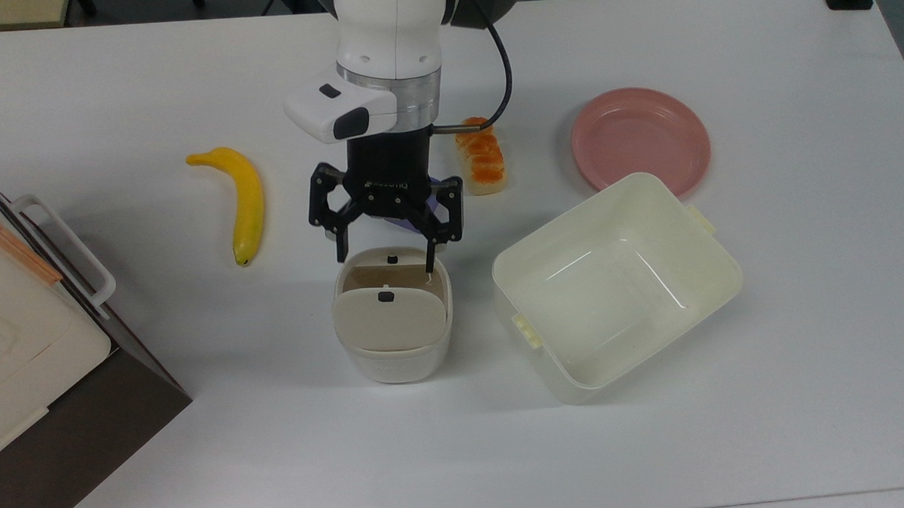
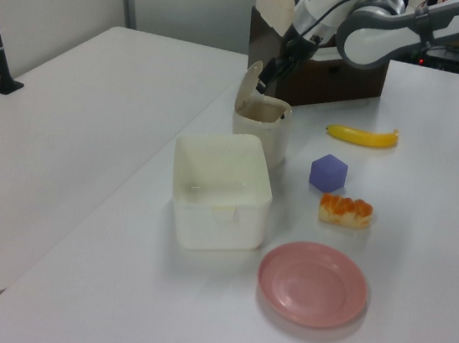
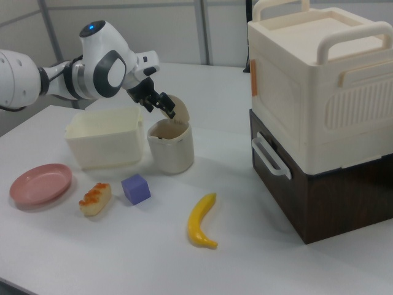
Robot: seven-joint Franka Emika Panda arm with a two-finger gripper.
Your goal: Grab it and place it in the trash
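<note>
White counter (image 1: 803, 392) is carrying everything. Cream appliance on a dark base (image 3: 319, 117) is getting cut off at the top view's left edge. Cream tub (image 1: 617, 284) is sitting at the top view's right of the trash (image 1: 392, 316), pink plate (image 1: 640, 138) beyond it. Arm is hanging over the trash's open far side, hand (image 1: 387, 260) spread wide and gripping nothing, fingertips at the rim. Arm is hiding most of the purple cube (image 2: 328, 173) in the top view. Banana (image 1: 241, 201) and bread loaf (image 1: 481, 158) are lying apart. Paper wad: can't make it out; bin interior is partly hidden behind the tilted flap.
</note>
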